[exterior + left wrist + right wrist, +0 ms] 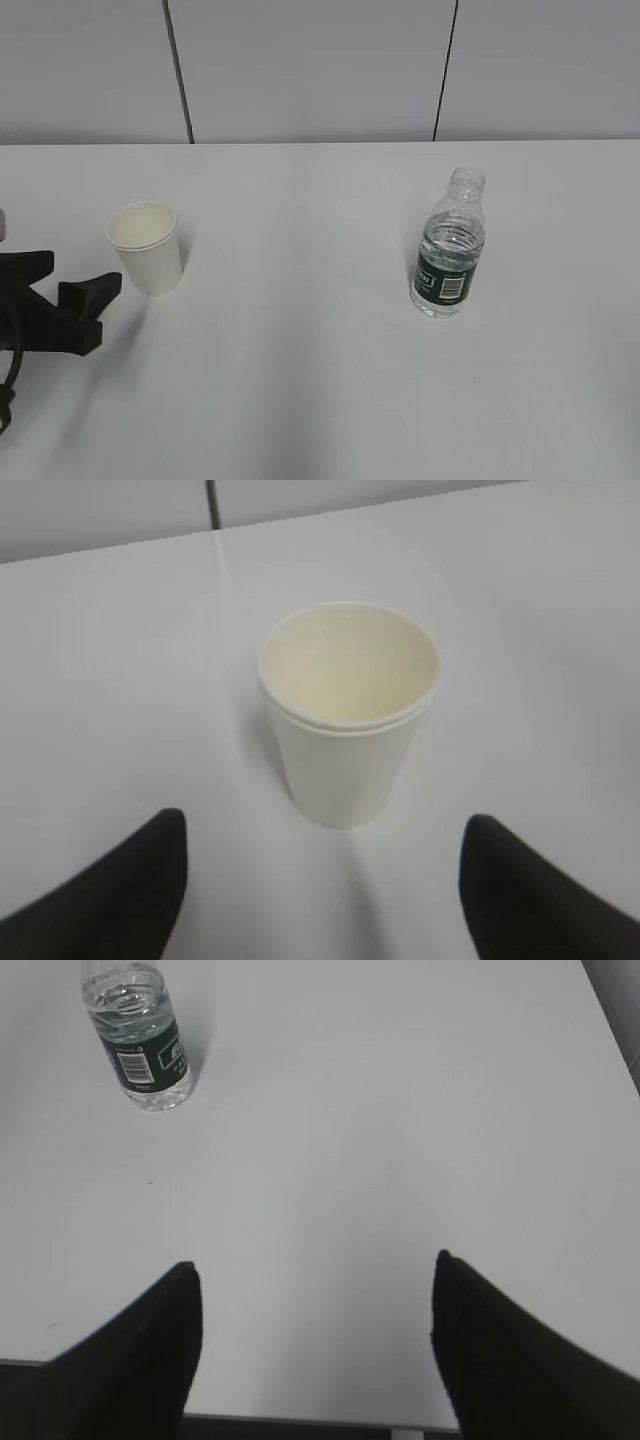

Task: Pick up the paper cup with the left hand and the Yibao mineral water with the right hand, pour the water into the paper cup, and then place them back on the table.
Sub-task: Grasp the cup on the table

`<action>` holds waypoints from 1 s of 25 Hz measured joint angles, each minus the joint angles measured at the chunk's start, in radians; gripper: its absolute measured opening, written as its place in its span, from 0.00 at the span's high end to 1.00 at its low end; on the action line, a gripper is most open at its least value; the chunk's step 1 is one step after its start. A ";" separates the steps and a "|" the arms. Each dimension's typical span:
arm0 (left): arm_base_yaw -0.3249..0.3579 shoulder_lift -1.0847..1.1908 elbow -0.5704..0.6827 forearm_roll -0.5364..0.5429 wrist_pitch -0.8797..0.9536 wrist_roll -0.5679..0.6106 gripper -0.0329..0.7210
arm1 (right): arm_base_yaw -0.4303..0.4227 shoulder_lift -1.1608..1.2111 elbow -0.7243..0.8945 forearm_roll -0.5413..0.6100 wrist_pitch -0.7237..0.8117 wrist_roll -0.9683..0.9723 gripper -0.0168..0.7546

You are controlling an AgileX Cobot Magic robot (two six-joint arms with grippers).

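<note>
On the table [320, 400], out toward nine o'clock, the cup [147, 247] stands upright and empty, its cream inside showing. Over at three o'clock, well apart from it, the bottle [448, 245] stands upright too, capless, with water reaching up to about its shoulder and the dark green label with the barcode patch turned to the front.

From the left edge, at about eight o'clock of the cup, the left hand [70, 290] reaches in low over the white top. Its jaws are spread wide and hold nothing; the nearer black finger ends just beside the cup's base without touching it. Seen from the left wrist, the cup [348, 710] sits at twelve o'clock ahead of the left hand [325, 880], centred on the gap but beyond the two black fingertips [150, 870], with bare table [100, 680] on either side of it.

Nothing of the right hand shows from where the outside camera looks. From the right wrist, the right hand [315, 1335] hangs over the near edge of the table [400, 1140], jaws wide open and empty, fingertips [175, 1320] dark at the bottom of the view. Its bottle [140, 1038] lies far off at eleven o'clock, well clear of both fingers.
</note>
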 joint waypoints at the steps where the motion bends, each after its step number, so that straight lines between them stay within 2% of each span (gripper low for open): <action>1: 0.000 0.028 0.000 0.029 -0.040 0.000 0.28 | 0.000 0.036 -0.010 -0.004 -0.024 0.000 0.25; 3: 0.000 0.081 -0.002 0.073 -0.113 0.000 0.28 | 0.000 0.108 -0.027 -0.023 -0.083 0.000 0.20; 6: -0.001 0.158 -0.006 0.072 -0.172 0.000 0.22 | 0.000 0.226 -0.034 -0.058 -0.182 0.000 0.18; 9: -0.001 0.209 -0.008 0.055 -0.180 0.000 0.16 | 0.000 0.340 -0.034 -0.065 -0.291 0.000 0.18; 15: -0.001 0.219 -0.044 0.031 -0.178 -0.001 0.14 | 0.000 0.472 -0.034 -0.026 -0.498 0.000 0.19; 20: -0.001 0.253 -0.140 0.028 -0.097 -0.001 0.11 | 0.000 0.521 -0.034 0.004 -0.537 0.000 0.21; 25: -0.001 0.350 -0.203 0.028 -0.094 -0.001 0.07 | 0.000 0.534 -0.034 0.010 -0.553 0.000 0.21</action>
